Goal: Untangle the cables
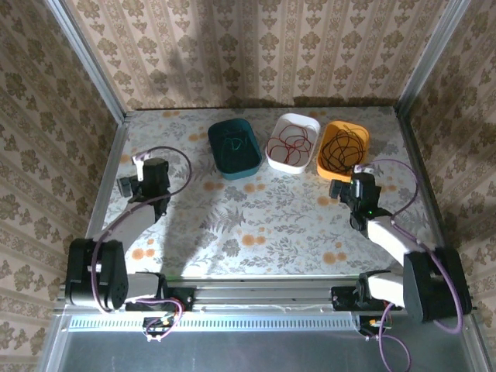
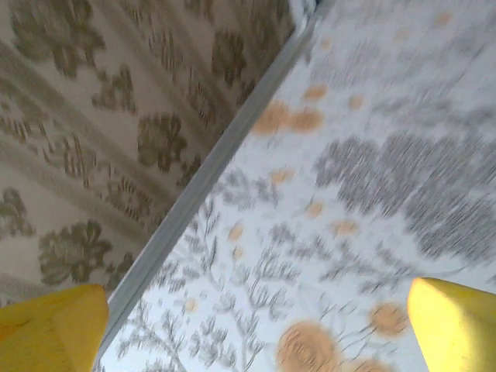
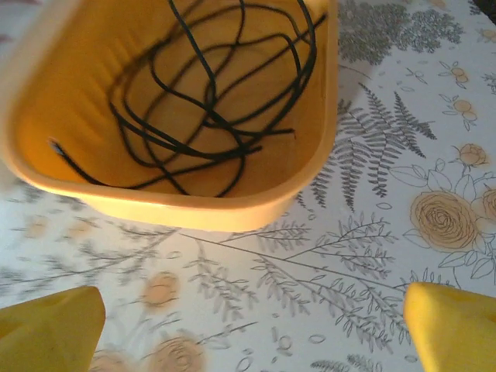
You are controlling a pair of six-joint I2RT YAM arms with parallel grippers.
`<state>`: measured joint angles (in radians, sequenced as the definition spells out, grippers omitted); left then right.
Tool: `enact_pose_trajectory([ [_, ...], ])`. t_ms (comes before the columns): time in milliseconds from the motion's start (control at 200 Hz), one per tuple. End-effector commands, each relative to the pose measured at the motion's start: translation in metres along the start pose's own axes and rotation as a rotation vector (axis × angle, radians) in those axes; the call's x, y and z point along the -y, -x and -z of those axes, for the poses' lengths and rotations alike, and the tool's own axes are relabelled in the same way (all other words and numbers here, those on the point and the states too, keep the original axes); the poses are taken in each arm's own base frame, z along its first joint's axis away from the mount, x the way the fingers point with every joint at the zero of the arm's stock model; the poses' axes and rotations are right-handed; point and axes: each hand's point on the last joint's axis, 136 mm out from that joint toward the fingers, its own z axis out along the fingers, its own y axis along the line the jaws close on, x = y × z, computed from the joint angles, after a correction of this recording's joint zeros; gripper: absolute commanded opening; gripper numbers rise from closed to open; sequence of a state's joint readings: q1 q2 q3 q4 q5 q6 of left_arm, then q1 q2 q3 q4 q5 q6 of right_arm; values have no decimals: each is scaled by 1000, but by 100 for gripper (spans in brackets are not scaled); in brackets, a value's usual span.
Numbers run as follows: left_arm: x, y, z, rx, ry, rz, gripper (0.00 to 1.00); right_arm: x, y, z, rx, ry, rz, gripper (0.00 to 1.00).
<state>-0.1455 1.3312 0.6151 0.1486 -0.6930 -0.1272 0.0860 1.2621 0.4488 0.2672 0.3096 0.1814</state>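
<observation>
Cables (image 1: 291, 142) are sorted by colour into three tubs at the far side of the counter (image 1: 256, 221), and none is in hand. Nearest, the left jaws stand spread wide over bare counter by the side wall, with nothing between the yellow fingers (image 2: 54, 329). The right jaws are likewise spread and empty, fingers (image 3: 453, 329) well apart, just short of the orange tub (image 3: 194, 205). Inside it the black cable (image 3: 209, 132) lies in loose, crossing loops, one end against the wall. In the same far row, the red cable (image 1: 293, 139) sits in the white tub (image 1: 273, 157) and the green cable (image 1: 232, 146) in the teal tub (image 1: 213, 133). Judgement: the strands are light, limp and thin, so they would drape, drag their loops and slip from a weak pinch. A single raised loop or a free end, clear of crossings, is the best hold.
</observation>
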Motion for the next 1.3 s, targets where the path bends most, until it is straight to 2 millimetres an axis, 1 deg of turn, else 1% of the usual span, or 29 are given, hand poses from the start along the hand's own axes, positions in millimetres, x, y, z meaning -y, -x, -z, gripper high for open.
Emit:
enact_pose_trajectory([
  [0, 12, -15, -16, -15, -21, -17, 100, 3, 44, -7, 168, -63, 55, 100],
  [25, 19, -13, -18, -13, -41, -21, 100, -1, 48, -9, 194, -49, 71, 100],
  [100, 33, 5, -23, 76, -80, -43, 100, -7, 59, -13, 245, -7, 54, 100],
  [110, 36, 6, -23, 88, -88, -48, 100, -8, 53, -19, 218, -3, 47, 100],
  [165, 45, 16, -26, 138, -129, -40, 100, -20, 43, -32, 241, 73, 53, 100],
  [175, 47, 17, -27, 145, -138, -40, 100, -23, 43, -33, 257, 95, 55, 100],
  [190, 51, 16, -28, 150, -155, -43, 100, -24, 37, -34, 260, 124, 57, 100],
  [200, 54, 16, -29, 159, -168, -46, 100, -27, 38, -33, 278, 154, 57, 100],
  [225, 59, 17, -32, 184, -185, -71, 100, -25, 37, -30, 287, 172, 46, 100],
  [270, 64, 14, -31, 152, -189, -85, 100, -20, 34, -31, 257, 163, 27, 100],
  [300, 64, 17, -30, 184, -187, -92, 100, -23, 36, -32, 262, 180, 30, 100],
  [370, 61, 16, -26, 204, -210, -66, 100, -32, 35, -33, 239, 226, 58, 100],
  [405, 59, 14, -24, 213, -228, -44, 100, -32, 35, -33, 243, 229, 61, 100],
  [490, 60, 8, -18, 251, -347, 10, 100, -32, 34, -33, 238, 230, 60, 100],
  [540, 68, -1, -14, 272, -433, 18, 100, -32, 34, -33, 237, 229, 60, 100],
  [545, 69, 1, -14, 287, -437, 22, 100, -32, 34, -33, 237, 229, 60, 100],
  [550, 69, -1, -15, 289, -436, 13, 100, -32, 34, -33, 237, 229, 60, 100],
  [570, 67, 3, -15, 333, -419, 14, 100, -32, 34, -33, 238, 229, 60, 100],
  [590, 67, -4, -17, 302, -415, 8, 100, -32, 35, -33, 238, 229, 60, 100],
  [595, 67, -2, -17, 301, -416, 16, 100, -32, 35, -33, 238, 229, 60, 100],
  [610, 68, -8, -18, 254, -429, 19, 100, -32, 35, -33, 238, 229, 60, 100],
  [630, 67, -4, -17, 258, -436, 30, 100, -32, 34, -33, 238, 229, 60, 100],
  [655, 65, 1, -16, 306, -425, 29, 100, -32, 34, -33, 237, 227, 61, 100],
  [675, 65, 0, -17, 311, -417, 20, 100, -32, 34, -33, 238, 227, 61, 100],
  [705, 66, -6, -18, 271, -424, 21, 100, -32, 35, -33, 240, 225, 61, 100],
  [765, 65, 0, -17, 301, -417, 22, 100, -32, 34, -33, 240, 221, 67, 100],
  [815, 66, -3, -17, 282, -422, 23, 100, -32, 35, -32, 241, 221, 68, 100],
  [875, 66, -1, -17, 300, -418, 19, 100, -33, 34, -32, 241, 219, 70, 100],
  [1295, 66, -2, -18, 292, -419, 19, 100, -32, 34, -36, 226, 225, 65, 100],
])
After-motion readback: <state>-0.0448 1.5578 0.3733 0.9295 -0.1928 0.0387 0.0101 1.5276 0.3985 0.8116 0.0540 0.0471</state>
